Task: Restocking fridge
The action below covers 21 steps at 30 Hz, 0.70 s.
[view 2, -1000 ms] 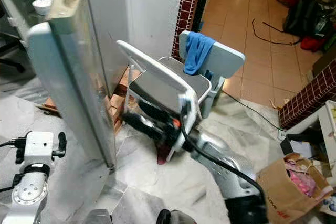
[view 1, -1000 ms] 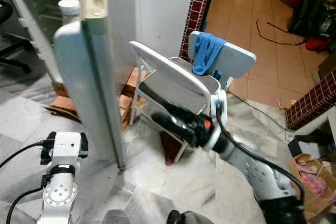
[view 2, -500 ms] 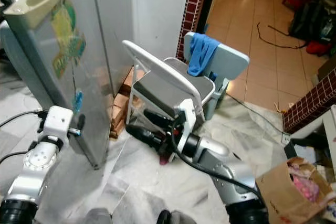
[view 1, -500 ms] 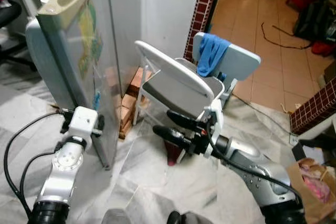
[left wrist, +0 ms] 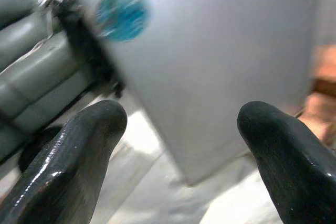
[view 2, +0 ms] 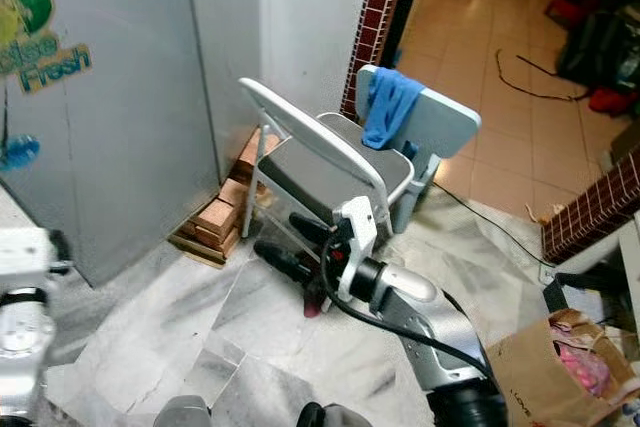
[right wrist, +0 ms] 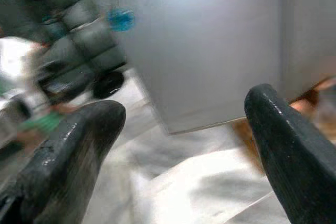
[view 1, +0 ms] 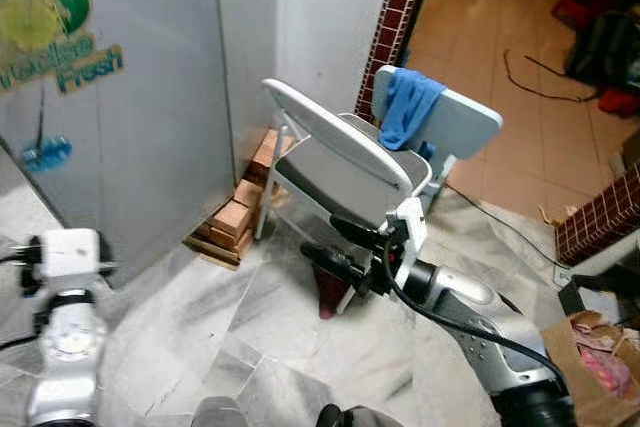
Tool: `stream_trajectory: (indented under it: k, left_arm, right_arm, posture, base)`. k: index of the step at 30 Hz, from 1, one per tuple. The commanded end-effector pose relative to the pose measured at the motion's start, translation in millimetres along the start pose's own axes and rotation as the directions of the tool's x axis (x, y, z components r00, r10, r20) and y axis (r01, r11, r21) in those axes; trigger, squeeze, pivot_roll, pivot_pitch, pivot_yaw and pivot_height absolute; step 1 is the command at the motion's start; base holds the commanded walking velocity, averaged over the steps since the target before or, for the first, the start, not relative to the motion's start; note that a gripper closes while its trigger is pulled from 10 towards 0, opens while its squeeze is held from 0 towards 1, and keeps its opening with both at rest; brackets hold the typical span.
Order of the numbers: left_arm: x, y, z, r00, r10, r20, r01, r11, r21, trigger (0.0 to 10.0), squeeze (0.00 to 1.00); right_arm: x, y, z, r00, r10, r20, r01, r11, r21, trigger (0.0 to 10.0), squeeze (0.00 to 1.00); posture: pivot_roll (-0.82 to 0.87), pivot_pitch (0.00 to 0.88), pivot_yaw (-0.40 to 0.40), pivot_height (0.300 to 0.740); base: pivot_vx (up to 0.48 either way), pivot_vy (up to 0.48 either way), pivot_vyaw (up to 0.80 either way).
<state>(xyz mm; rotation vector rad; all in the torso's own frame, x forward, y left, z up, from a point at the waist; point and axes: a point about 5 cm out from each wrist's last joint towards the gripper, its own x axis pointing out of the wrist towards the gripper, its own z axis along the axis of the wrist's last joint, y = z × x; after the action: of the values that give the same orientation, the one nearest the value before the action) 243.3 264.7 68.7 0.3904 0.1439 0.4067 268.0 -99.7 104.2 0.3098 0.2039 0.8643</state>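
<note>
Nearest the camera, the left arm is hanging low at the robot's left side. In the wrist view the left gripper (left wrist: 178, 129) is standing wide open with nothing between its fingers, facing the fridge's lower corner. The right arm is reaching forward and leftward low down, elbow bent, cable trailing along it. The right gripper (view 1: 335, 247) is also spread open and empty, hovering in front of the chair (view 1: 335, 162) without touching it.

Beyond the grippers, the fridge (view 1: 120, 117) is standing at the left with its door still closing, bricks stacked on the floor by its far corner. The folding chair is sitting just beside it, with a blue cloth (view 1: 405, 107) draped over the seat behind.

Judgement: with the door still closing and both grippers carrying nothing, the restocking appears either finished or between items. No stock is identifiable near the fridge, so the remaining work cannot be determined.
</note>
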Motion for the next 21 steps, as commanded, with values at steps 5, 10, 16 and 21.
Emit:
stream_trajectory:
  k: [5, 10, 16, 21]
  left_arm:
    - [-15.2, -28.1, 33.2, 0.983, -0.124, 0.139, 0.123, 0.992, 0.011, 10.0, 0.00]
    - [-20.3, -32.9, 35.4, 0.976, -0.154, 0.157, 0.156, 0.988, 0.002, 10.0, 0.00]
    - [-22.4, -34.4, 35.1, 0.974, -0.173, 0.146, 0.177, 0.984, -0.016, 10.0, 0.00]
    - [-23.3, -37.5, 40.1, 0.967, -0.197, 0.162, 0.201, 0.979, -0.010, 10.0, 0.00]
  right_arm:
    - [-12.4, -24.5, 8.2, 0.948, -0.301, 0.102, 0.306, 0.951, -0.044, 10.0, 0.00]
    - [-22.6, -28.8, 1.1, 0.906, -0.405, 0.124, 0.413, 0.909, -0.052, 10.0, 0.00]
    - [-26.7, -31.5, -3.4, 0.870, -0.468, 0.152, 0.481, 0.875, -0.057, 10.0, 0.00]
    - [-31.4, -37.3, -7.5, 0.835, -0.527, 0.159, 0.542, 0.838, -0.064, 10.0, 0.00]
  posture:
    - [0.17, 0.102, -0.100, 0.740]
    - [0.16, 0.105, -0.097, 0.740]
    - [0.15, 0.103, -0.091, 0.740]
    - [0.14, 0.106, -0.089, 0.740]
  base:
    - [0.000, 0.410, -0.23]
    - [0.000, 0.480, -0.79]
    - [0.000, 0.480, -0.80]
    - [0.000, 0.480, -0.21]
